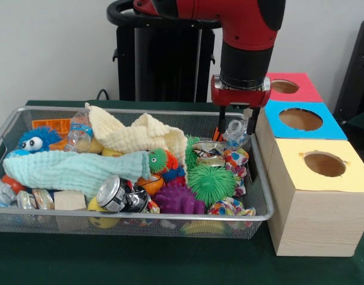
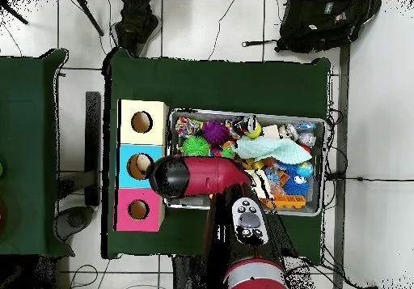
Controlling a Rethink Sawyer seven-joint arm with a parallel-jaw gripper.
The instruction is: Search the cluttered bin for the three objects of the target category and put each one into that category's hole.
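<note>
Now my open pincer (image 1: 236, 129) straddles a clear bottle (image 1: 236, 129) in the wire bin's (image 1: 260, 178) corner nearest the red-topped hole (image 1: 284, 86); thin, light, dented plastic, so I'd judge mid-body hold safest.

arm (image 1: 247, 29): glossy red shell | black wrist collar | red flange | dark fingers (image 1: 222, 127)
</note>
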